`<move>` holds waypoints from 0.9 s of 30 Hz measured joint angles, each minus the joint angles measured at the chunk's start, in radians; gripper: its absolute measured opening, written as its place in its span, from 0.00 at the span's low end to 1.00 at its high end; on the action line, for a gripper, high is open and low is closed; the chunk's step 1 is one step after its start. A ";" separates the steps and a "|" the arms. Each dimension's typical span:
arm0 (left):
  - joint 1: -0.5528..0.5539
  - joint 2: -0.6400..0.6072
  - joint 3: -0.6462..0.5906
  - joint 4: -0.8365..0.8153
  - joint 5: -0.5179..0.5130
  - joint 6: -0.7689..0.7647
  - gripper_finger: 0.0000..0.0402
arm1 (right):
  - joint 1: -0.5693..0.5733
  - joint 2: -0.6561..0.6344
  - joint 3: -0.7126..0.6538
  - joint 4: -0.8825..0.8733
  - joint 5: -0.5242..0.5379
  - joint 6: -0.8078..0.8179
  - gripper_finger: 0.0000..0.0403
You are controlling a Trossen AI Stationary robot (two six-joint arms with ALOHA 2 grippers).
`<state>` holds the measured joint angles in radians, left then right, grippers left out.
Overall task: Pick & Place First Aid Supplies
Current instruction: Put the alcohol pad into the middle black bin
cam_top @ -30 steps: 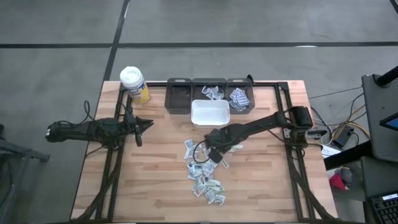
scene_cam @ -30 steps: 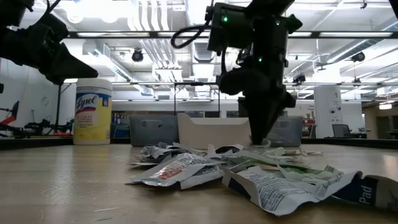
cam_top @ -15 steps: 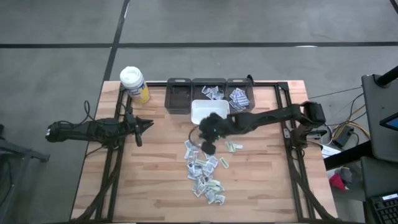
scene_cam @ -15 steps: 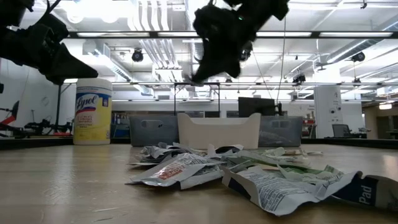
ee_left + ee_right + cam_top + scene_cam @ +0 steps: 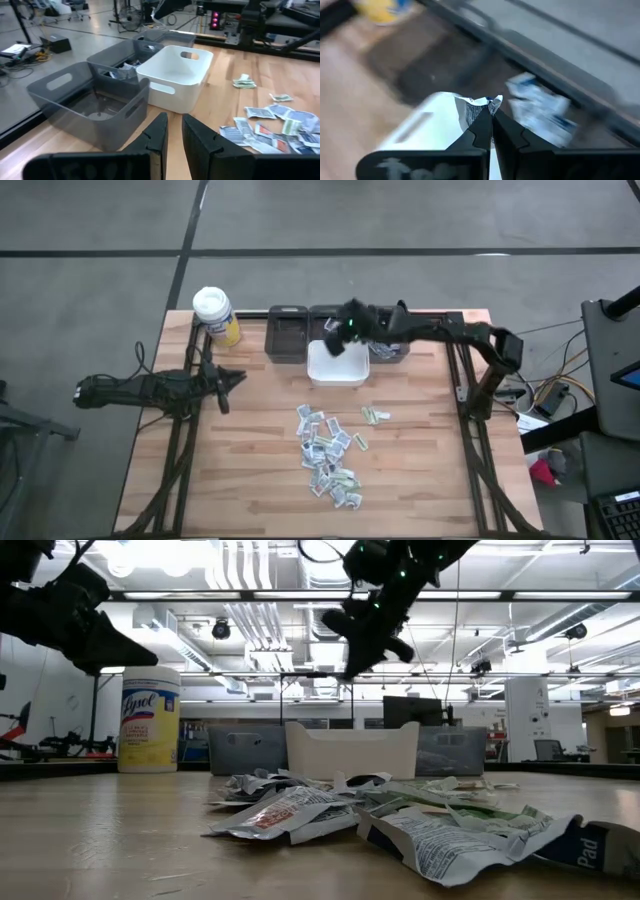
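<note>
— While my right gripper (image 5: 491, 116) stays pinched on a packet (image 5: 470, 111), where does it go?

— I judge the middle grey bin (image 5: 335, 322), which already holds packets. I hang over the white bin (image 5: 338, 367)'s far edge, so that grey bin lies just toward 12 o'clock.

— And the rest?

— The pile (image 5: 330, 452) lies on the table toward 6 o'clock, well apart from me.

— Your left gripper (image 5: 237, 379)?

— It waits at 9 o'clock with its fingers a narrow gap apart, holding nothing. My right arm is nearer.

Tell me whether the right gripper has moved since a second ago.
Yes. The right gripper, shut on a packet, went from the packet pile toward the white bin.
</note>
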<state>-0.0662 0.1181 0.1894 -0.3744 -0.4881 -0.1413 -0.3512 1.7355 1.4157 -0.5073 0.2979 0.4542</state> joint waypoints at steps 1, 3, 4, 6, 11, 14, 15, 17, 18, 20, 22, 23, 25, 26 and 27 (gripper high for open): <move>0.000 0.000 0.000 0.000 -0.009 0.000 0.13 | -0.027 0.000 0.014 -0.036 -0.018 0.005 0.02; 0.000 0.000 0.000 0.000 -0.012 0.000 0.13 | -0.083 0.000 0.036 -0.087 -0.074 0.011 0.02; 0.000 0.000 0.000 0.000 -0.012 0.000 0.13 | -0.109 0.000 0.043 -0.102 -0.106 0.011 0.02; 0.000 0.000 0.000 0.000 -0.012 0.000 0.13 | -0.152 0.000 0.052 -0.108 -0.166 0.011 0.02; 0.000 0.000 0.000 0.000 -0.044 -0.010 0.13 | -0.210 0.012 0.053 -0.105 -0.229 0.011 0.02; 0.000 0.000 0.000 0.000 -0.062 -0.010 0.13 | -0.218 0.053 0.062 -0.111 -0.265 0.007 0.02; 0.000 0.000 0.000 0.000 -0.063 -0.010 0.13 | -0.218 0.074 0.072 -0.111 -0.279 -0.005 0.02; 0.000 0.000 0.000 0.000 -0.063 -0.015 0.13 | -0.218 0.122 0.102 -0.129 -0.298 -0.027 0.02; 0.000 0.000 0.000 0.000 -0.063 -0.018 0.13 | -0.218 0.145 0.123 -0.146 -0.299 -0.049 0.02; 0.000 0.000 0.000 0.000 -0.063 -0.026 0.13 | -0.221 0.194 0.176 -0.189 -0.294 -0.080 0.02; 0.000 0.000 0.000 0.000 -0.062 -0.026 0.13 | -0.229 0.242 0.242 -0.245 -0.291 -0.112 0.02; 0.000 0.000 0.000 0.000 -0.063 -0.027 0.13 | -0.231 0.269 0.279 -0.279 -0.291 -0.131 0.02; 0.000 0.000 0.000 0.000 -0.063 -0.027 0.13 | -0.238 0.330 0.360 -0.355 -0.286 -0.175 0.02; 0.000 0.000 0.000 0.000 -0.063 -0.029 0.13 | -0.238 0.363 0.400 -0.396 -0.275 -0.195 0.02; 0.000 0.000 0.000 0.000 -0.063 -0.030 0.13 | -0.240 0.397 0.443 -0.438 -0.266 -0.216 0.02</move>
<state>-0.0661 0.1181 0.1894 -0.3744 -0.5514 -0.1713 -0.5911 2.1322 1.8590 -0.9451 0.0322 0.2385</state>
